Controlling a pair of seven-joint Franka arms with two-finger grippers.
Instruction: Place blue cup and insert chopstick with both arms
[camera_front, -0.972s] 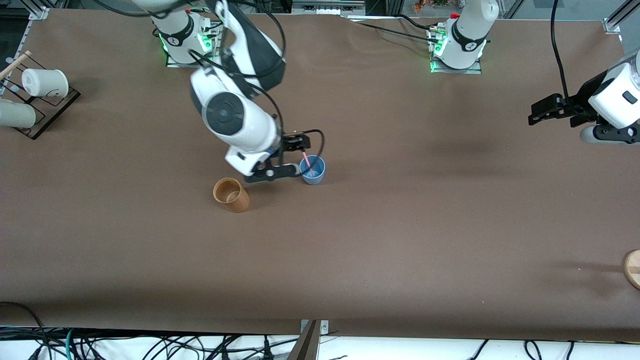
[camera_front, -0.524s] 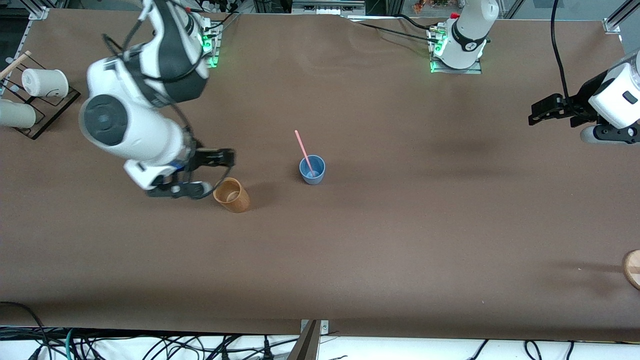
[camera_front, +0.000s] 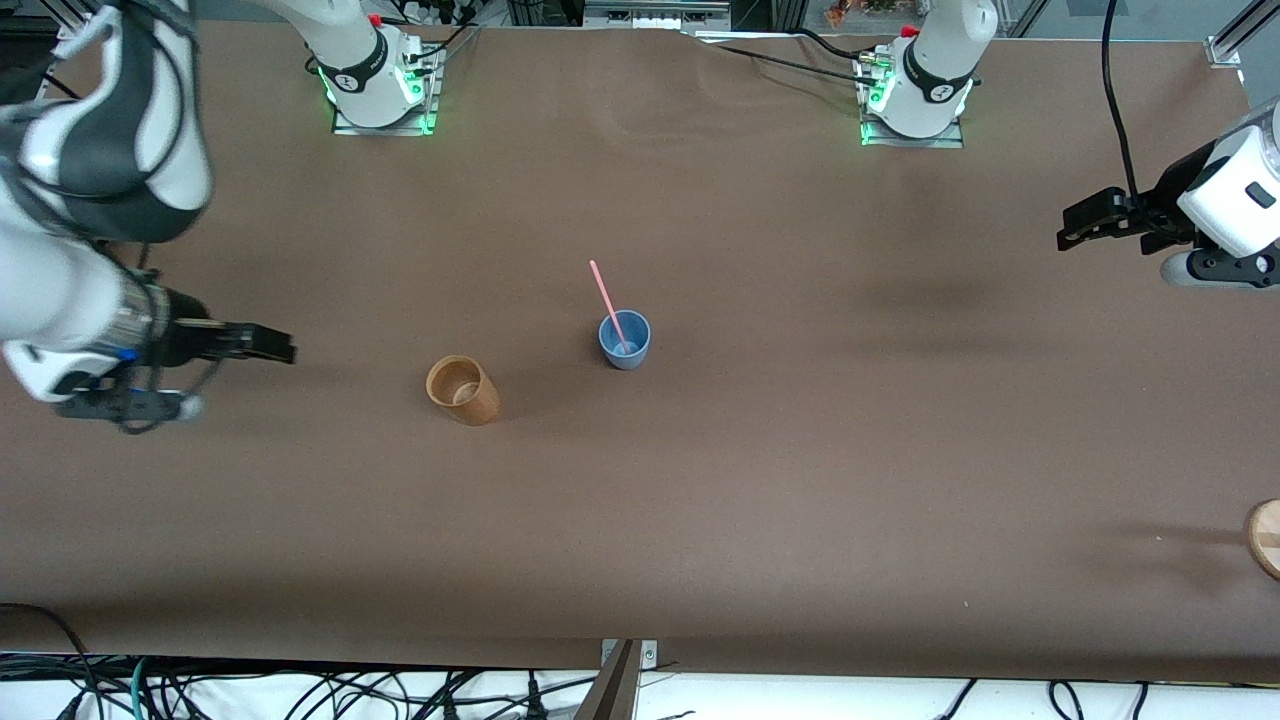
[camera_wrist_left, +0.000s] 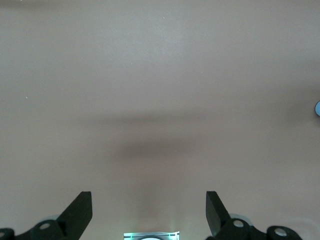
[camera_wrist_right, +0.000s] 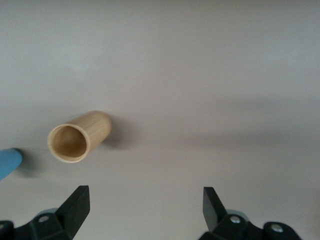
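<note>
The blue cup (camera_front: 625, 342) stands upright mid-table. The pink chopstick (camera_front: 606, 297) stands in it, leaning against the rim with its top tilted toward the robots' bases. My right gripper (camera_front: 243, 378) is open and empty, high over bare table toward the right arm's end, well away from the cup. In the right wrist view the gripper (camera_wrist_right: 145, 197) is open over bare table, and a sliver of the blue cup (camera_wrist_right: 9, 161) shows at the frame edge. My left gripper (camera_front: 1075, 232) waits open and empty over the left arm's end of the table; its wrist view (camera_wrist_left: 148, 200) shows mostly bare table.
A tan cup (camera_front: 462, 390) stands between the right gripper and the blue cup, slightly nearer the front camera; it also shows in the right wrist view (camera_wrist_right: 80, 136). White cups (camera_front: 90, 165) lie on a rack at the right arm's end. A wooden disc (camera_front: 1265, 535) sits at the left arm's end.
My right gripper let go of the chopstick, leaving it in the blue cup, and swung away past the tan cup toward the right arm's end. The left arm has not moved.
</note>
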